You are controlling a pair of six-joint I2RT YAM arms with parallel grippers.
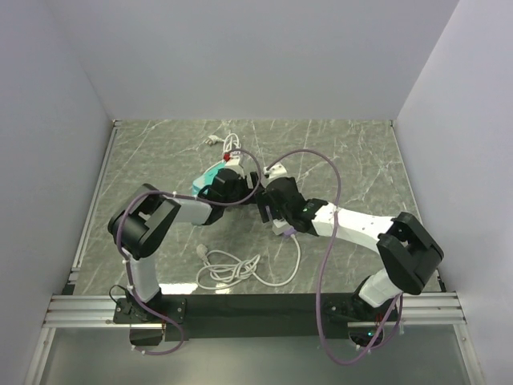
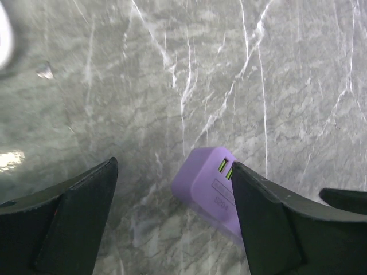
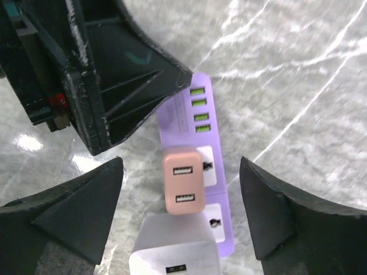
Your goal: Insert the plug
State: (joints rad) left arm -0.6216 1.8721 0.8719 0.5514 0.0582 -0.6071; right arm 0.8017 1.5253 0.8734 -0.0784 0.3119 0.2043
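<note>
1. Right wrist view: my right jaws stand wide apart over the purple power strip (image 3: 225, 229), gripping nothing.
2. The plug (image 3: 175, 258) sits on the strip at the end opposite its green USB ports (image 3: 198, 109). Its white block touches the pink adapter (image 3: 183, 183) socketed beside it. I cannot tell how deep it sits.
3. My left jaws are apart too, with the strip's port end between them, close against one finger (image 2: 275, 223).
4. A white cable (image 1: 232, 269) lies coiled on the desk (image 1: 361, 160), on the arm-base side of the strip.
</note>
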